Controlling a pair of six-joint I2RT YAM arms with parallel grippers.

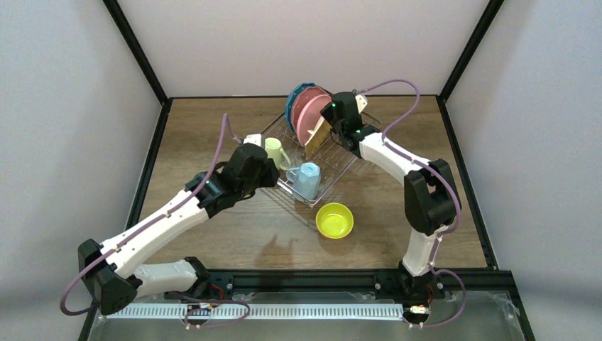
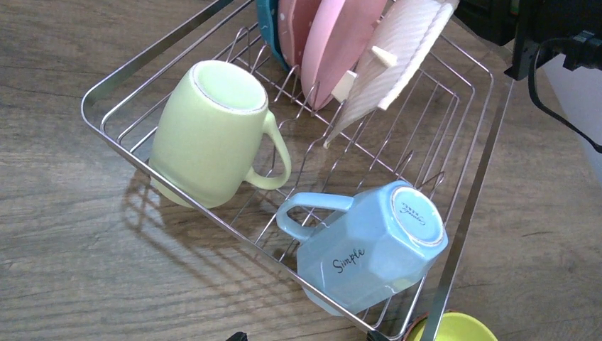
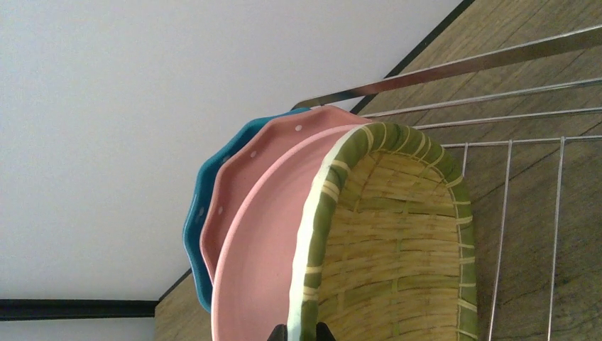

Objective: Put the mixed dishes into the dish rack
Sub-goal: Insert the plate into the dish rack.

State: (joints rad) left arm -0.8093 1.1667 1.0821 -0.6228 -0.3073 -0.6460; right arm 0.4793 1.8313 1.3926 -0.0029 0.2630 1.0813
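A: Where was the woven plate (image 3: 397, 241)?

B: On edge at the far end of the dish rack (image 2: 106, 92), with the right tool (image 3: 302, 330) clenched on its rim. It leaned against the pink plates (image 3: 255, 234). The blue dotted plate (image 3: 202, 213) stood behind those.

A: Was it seated?

B: We couldn't tell. The views didn't show whether its lower edge sat between the wires or only rested on them.

A: How would we have finished the step?

B: Our call was to drop the lower edge into the slot just beside the pink plates and keep the plate near upright. We'd have opened slowly and backed the fingers straight off the rim. A quick release risked the plate sliding flat toward the mugs.

A: And the left side?

B: The left tool (image 1: 268, 174) was released, with jaws wide and nothing in them. It hovered at the rack's left side, just beside the pale green mug (image 2: 206, 135).

A: What stood in the way?

B: Both mugs sat base-up and tilted in the near half. The green one leaned at the rim and the light blue mug (image 2: 369, 249) was at the near corner. The lime bowl (image 1: 334, 220) sat on the tabletop (image 1: 213, 128) outside the rack, near that corner, not yet loaded. We judged the bare wires between plates and mugs to be its only spot.
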